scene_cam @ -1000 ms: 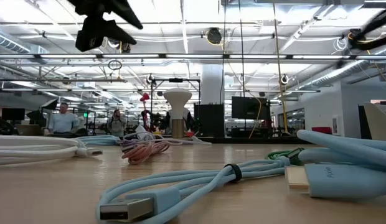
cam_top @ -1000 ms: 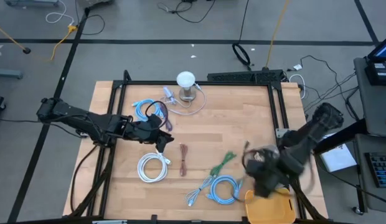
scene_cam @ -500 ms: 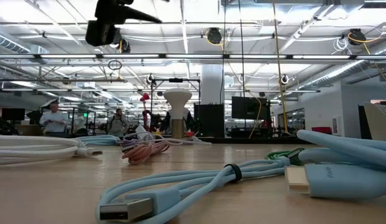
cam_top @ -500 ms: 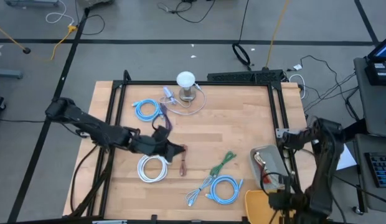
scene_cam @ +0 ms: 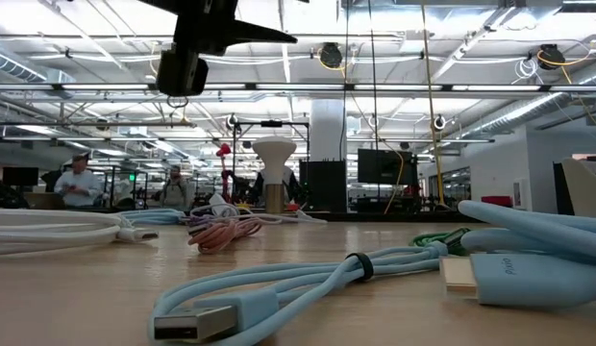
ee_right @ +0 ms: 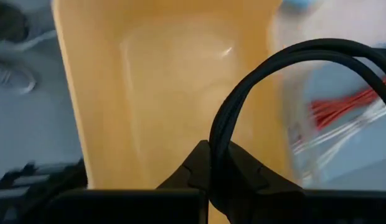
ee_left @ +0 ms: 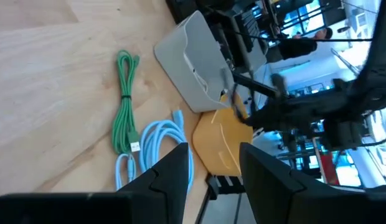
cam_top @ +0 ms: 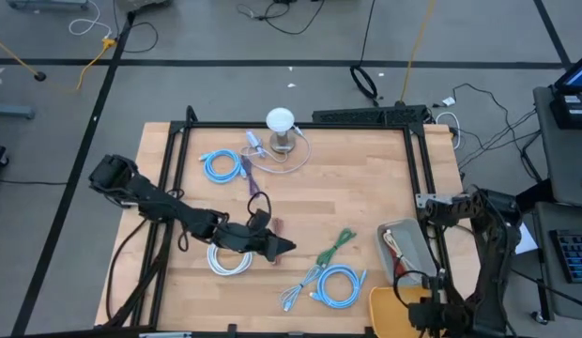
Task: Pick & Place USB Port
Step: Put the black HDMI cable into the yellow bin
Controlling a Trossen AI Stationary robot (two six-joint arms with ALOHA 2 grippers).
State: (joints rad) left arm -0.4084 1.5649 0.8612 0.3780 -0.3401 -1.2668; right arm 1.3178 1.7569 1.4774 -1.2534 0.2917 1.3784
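Right wrist view: right fingers (ee_right: 221, 163) pinch black cable (ee_right: 268, 62).

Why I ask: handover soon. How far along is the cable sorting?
Done: a red-wired item lies in the grey bin. In hand: right gripper holds a black cable over the yellow bin; left gripper hangs open, empty. Left on the table: white cable, green cable, light-blue cable, others.

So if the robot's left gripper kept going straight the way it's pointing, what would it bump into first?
Probably the green bundled cable. The left gripper, fingers open and holding nothing, points across the wooden table toward it. Beyond sit the grey bin and yellow bin. It may pass above the cable; height is unclear.
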